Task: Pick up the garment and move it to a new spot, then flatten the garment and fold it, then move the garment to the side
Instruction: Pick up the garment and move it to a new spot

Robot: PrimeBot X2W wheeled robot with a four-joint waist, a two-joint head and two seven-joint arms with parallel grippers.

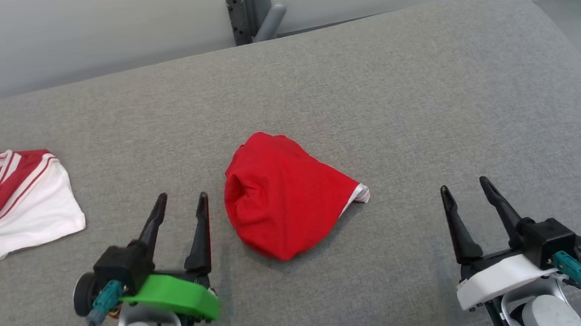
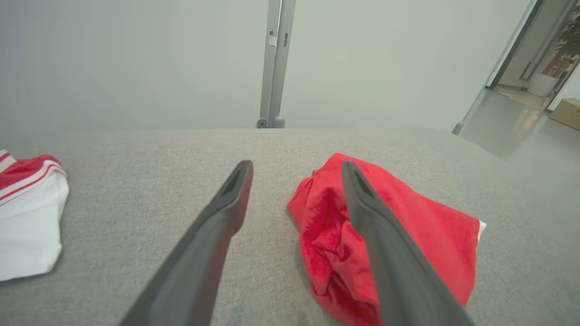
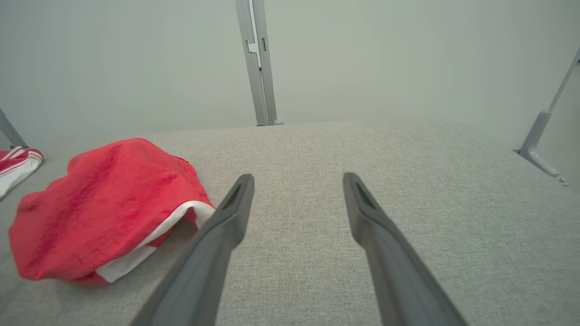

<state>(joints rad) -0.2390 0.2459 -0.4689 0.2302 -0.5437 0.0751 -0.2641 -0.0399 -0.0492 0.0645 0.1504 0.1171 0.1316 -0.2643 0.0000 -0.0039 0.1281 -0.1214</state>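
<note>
The red garment [image 1: 277, 195] is lying crumpled at mid-frame on the grey desk [image 1: 393, 87]. The left tool [image 1: 182, 197], lower left, and the right tool [image 1: 464, 184], lower right, are both gaping wide, gripping nothing.

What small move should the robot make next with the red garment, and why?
Probably move the right gripper toward the white-trimmed corner of the red garment and pinch it. The garment lies bunched on the grey padded surface, both grippers stand open and empty, and the left gripper is beside its other edge, so spreading it flat seems next.
</note>
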